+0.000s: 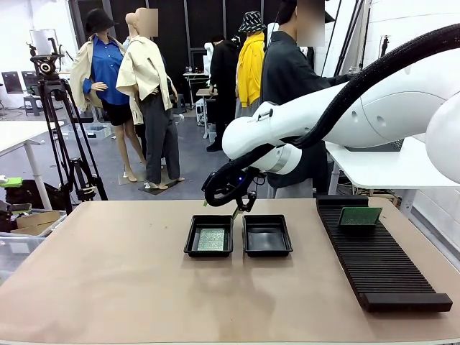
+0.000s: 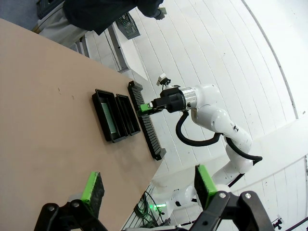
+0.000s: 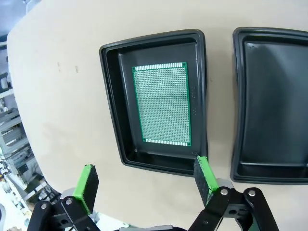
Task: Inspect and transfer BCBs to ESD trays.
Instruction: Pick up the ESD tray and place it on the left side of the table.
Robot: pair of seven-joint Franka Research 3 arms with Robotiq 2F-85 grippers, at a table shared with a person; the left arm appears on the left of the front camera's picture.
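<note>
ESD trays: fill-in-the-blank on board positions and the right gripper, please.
The ESD tray holding a flat BCB is the robot's ___ one of the pair.
The other BCB stands in the slotted rack on the robot's ___ side.
The right gripper hovers near that tray, jaws ___.
Missing: left; right; open.

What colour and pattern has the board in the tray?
The board is green with a fine dot grid; clearest in the right wrist view.
</note>
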